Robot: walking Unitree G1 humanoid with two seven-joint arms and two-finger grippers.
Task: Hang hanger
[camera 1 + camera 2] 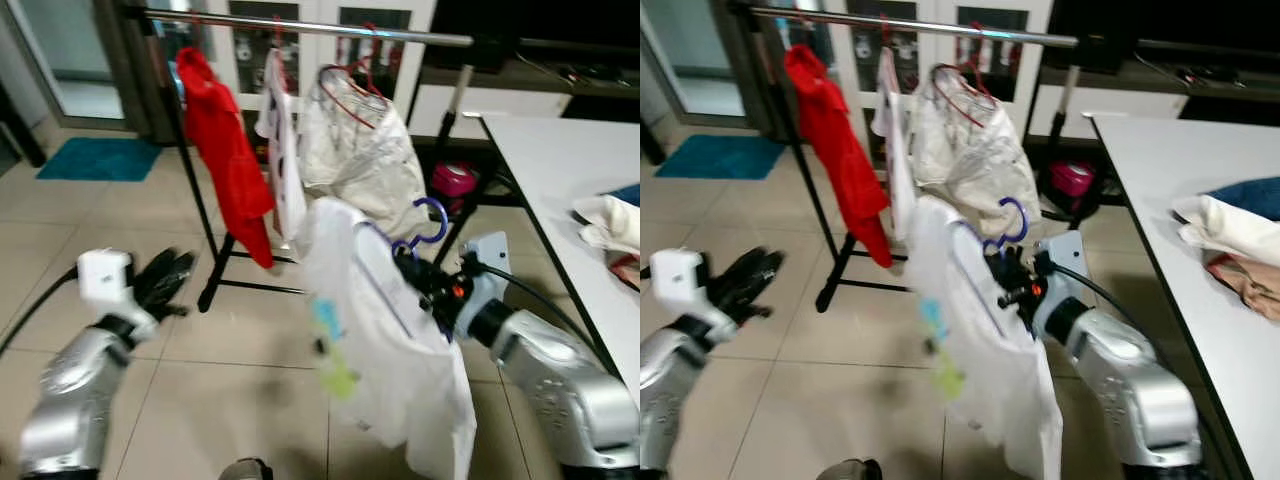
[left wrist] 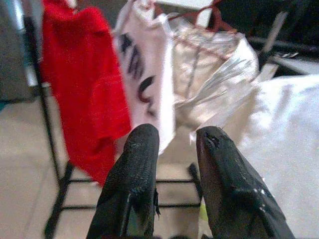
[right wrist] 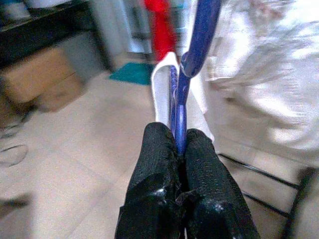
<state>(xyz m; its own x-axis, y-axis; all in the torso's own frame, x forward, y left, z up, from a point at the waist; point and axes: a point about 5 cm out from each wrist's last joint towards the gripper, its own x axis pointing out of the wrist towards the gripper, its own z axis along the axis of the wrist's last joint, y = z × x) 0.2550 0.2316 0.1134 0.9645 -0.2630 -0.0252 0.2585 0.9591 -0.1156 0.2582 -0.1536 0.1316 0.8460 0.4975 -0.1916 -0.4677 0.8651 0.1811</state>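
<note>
Fingers of the right gripper (image 3: pixel 180 149) pinch the neck of a blue plastic hanger (image 1: pixel 428 222) carrying a white shirt (image 1: pixel 385 340), held below the silver metal clothes rail (image 1: pixel 300 24) and in front of a cream garment (image 1: pixel 365 150) already hanging from it. Left gripper (image 2: pixel 175 149) hovers with fingers slightly parted, grasping nothing, below the rail's red garment (image 1: pixel 228 150).
</note>
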